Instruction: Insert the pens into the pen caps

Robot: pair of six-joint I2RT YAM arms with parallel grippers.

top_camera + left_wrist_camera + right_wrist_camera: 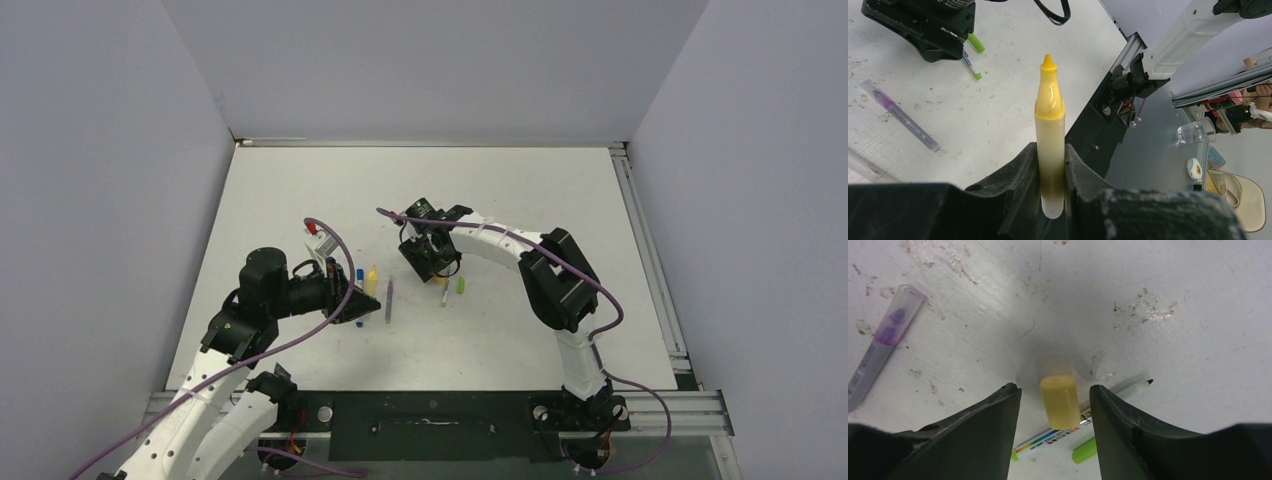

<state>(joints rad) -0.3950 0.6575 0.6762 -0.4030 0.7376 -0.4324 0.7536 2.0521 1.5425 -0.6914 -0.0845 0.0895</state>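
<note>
A scuffed white table [500,200] sits between grey walls [420,60]; a clear cup [1196,131] stands beyond its edge.

The purple pen [878,349] runs off the edge, and fingers [1128,435] partly hide a likely green cap [1084,452].

1. Left arm [235,335] reaches in from its near-left base with the wrist held level; the left gripper [1050,150] is clamped on the yellow marker [1050,105], tip out ahead of the fingers.
2. Right arm [560,280] bends at a raised elbow toward centre; the right gripper [1055,395] angles down, jaws parted.
</note>
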